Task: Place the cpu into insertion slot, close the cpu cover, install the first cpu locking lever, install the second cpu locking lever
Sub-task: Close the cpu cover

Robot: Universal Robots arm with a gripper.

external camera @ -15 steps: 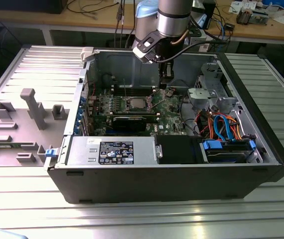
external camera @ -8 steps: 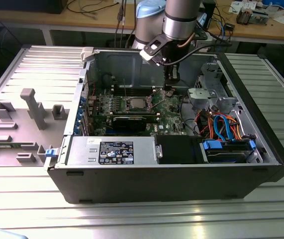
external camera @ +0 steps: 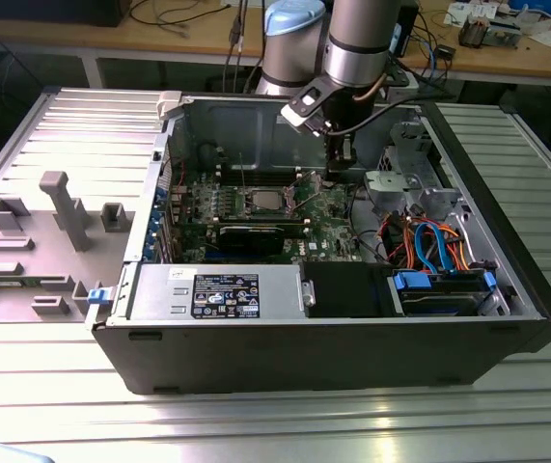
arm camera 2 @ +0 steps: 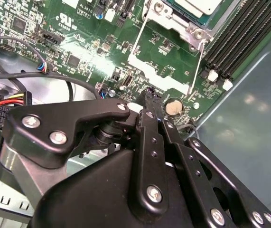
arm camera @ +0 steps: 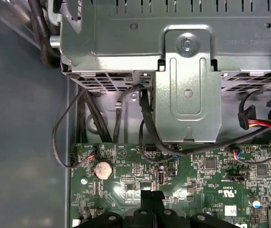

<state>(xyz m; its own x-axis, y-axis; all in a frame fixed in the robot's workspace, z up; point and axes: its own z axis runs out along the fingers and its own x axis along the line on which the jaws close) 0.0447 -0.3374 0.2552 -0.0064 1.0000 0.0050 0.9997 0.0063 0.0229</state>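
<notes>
- Gripper (external camera: pixel 338 162) is clenched on nothing I can see, its tip low over the board (arm camera: pixel 206 180), just to the exterior view's right of the chip (external camera: pixel 263 201).
- Chip lies seated in the socket (arm camera 2: pixel 182 23); the cover (arm camera 2: pixel 159 74) looks swung open, between chip and tip.
- Risk, as I judge it: a skewed push could bend that thin frame or its wire lever (arm camera 2: pixel 199 61).
- Coin battery (arm camera: pixel 102 169) and black cables (arm camera: pixel 59 137) lie near; the drive cage (arm camera: pixel 187 95) crowds the arm on the exterior view's right.
</notes>
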